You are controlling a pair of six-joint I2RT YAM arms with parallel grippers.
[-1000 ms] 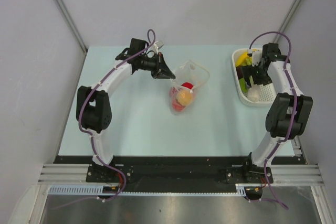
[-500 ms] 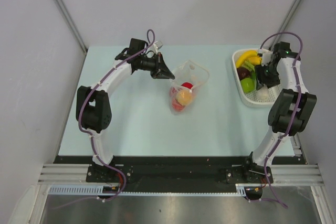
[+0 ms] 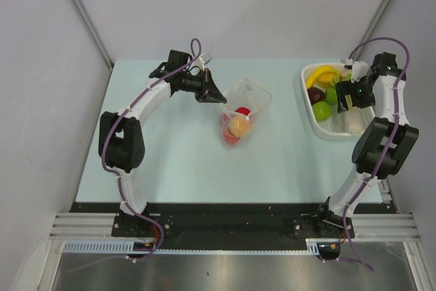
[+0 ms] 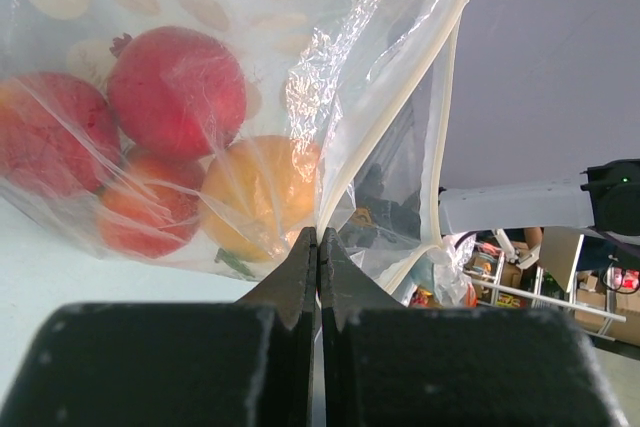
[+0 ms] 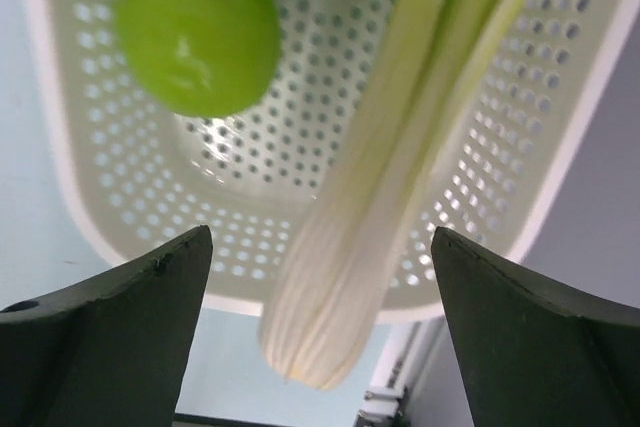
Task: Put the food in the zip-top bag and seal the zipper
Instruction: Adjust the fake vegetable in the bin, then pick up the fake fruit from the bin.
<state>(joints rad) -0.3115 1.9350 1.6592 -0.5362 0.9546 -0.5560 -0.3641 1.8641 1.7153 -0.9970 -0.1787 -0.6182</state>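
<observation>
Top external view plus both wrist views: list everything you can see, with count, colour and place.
table: one, pale blue-green, under everything.
zip-top bag: one, clear with white dots, mid-table, mouth open.
zipper: one whitish strip along the bag's mouth, unsealed.
fruits in the bag: about four, red and orange.
basket: one, white, perforated, far right of the table.
banana: one, yellow, in the basket.
dark red fruit: one, in the basket.
green fruits: two, in the basket.
stalk: one, pale green-white, over the basket.
left end effector: black, shut on the bag's edge.
right end effector: black, open above the basket.
</observation>
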